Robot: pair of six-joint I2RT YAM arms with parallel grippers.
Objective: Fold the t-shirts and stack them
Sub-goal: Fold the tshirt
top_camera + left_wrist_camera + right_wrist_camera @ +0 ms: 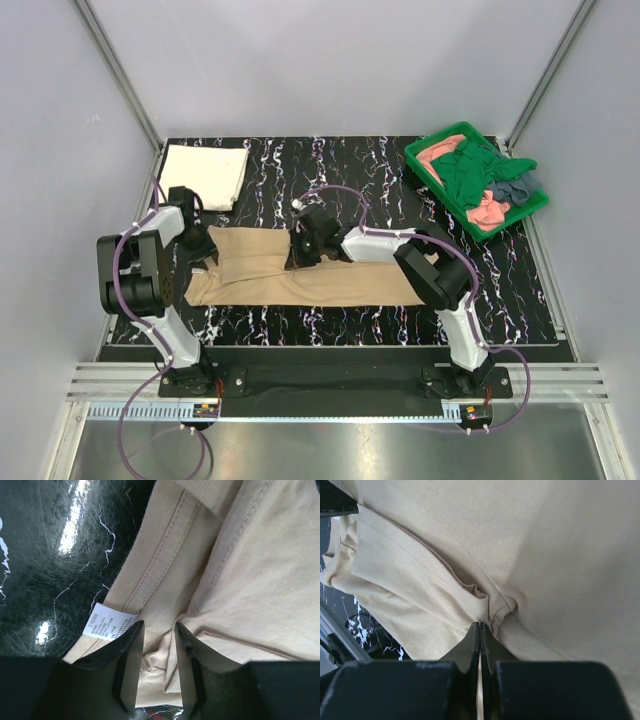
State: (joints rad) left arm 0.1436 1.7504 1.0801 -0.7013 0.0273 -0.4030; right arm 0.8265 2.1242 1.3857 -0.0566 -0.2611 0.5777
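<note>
A tan t-shirt (330,275) lies folded into a long strip across the near middle of the table. My left gripper (205,250) is at its left end, with bunched tan cloth (155,660) lying between the open fingers beside a white care label (110,625). My right gripper (300,252) sits at the strip's far edge. Its jaws (480,624) are shut tight, pinching a puckered hem of the tan t-shirt (545,540). A folded cream-white t-shirt (205,172) lies at the back left.
A green plastic tray (437,135) at the back right holds a dark green t-shirt (470,170), a salmon-pink one (487,212) and a grey-blue one (515,188) in a loose heap. The table top is black marble pattern (330,170). Grey walls stand on three sides.
</note>
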